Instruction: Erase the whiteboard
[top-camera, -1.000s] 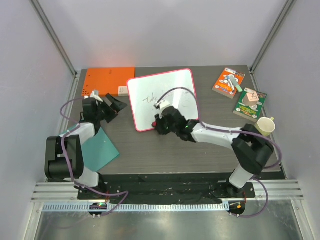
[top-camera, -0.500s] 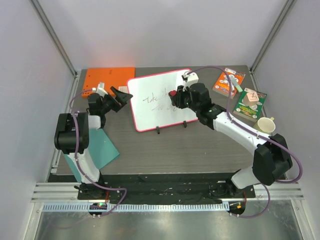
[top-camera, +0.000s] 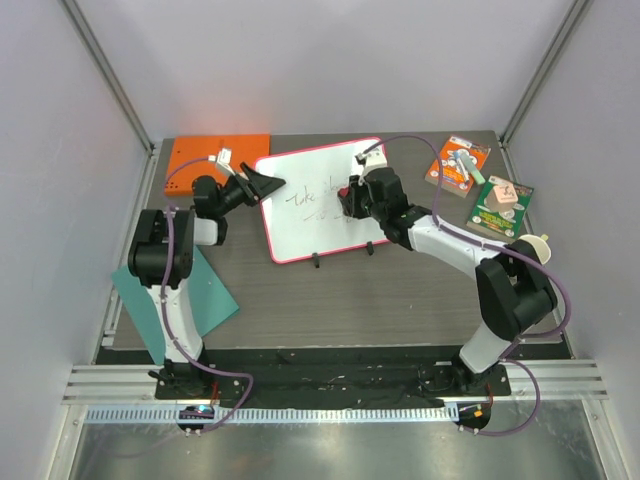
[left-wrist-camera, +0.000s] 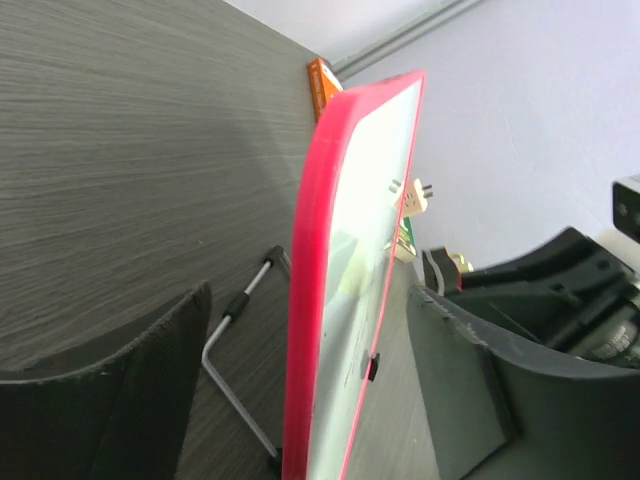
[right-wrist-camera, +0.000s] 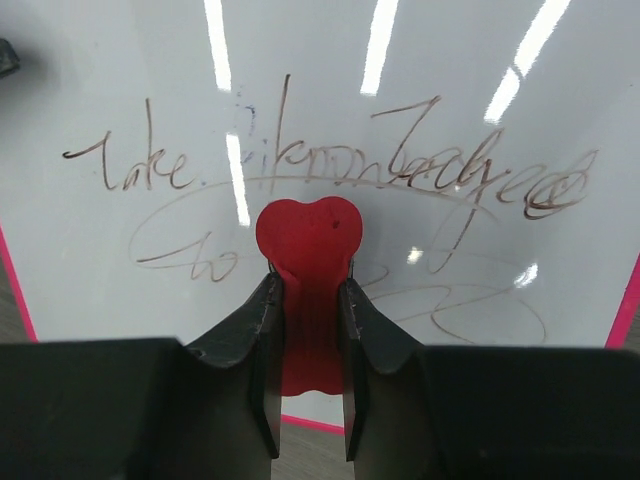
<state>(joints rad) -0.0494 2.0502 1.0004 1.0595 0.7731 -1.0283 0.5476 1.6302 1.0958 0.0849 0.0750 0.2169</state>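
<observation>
Whiteboard (top-camera: 325, 205) stands propped. Only the left wrist view shows the left gripper (left-wrist-camera: 308, 300) gaping wide astride its pink edge. The right wrist view shows the right gripper (right-wrist-camera: 308, 290) pinching a red heart-shaped eraser (right-wrist-camera: 308, 235), writing just ahead.

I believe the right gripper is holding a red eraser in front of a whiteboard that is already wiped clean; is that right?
Not quite: the whiteboard is not wiped clean. The right wrist view shows dark handwriting across it. The rest holds: the right gripper has its jaws shut on the red eraser in front of the board.
</observation>
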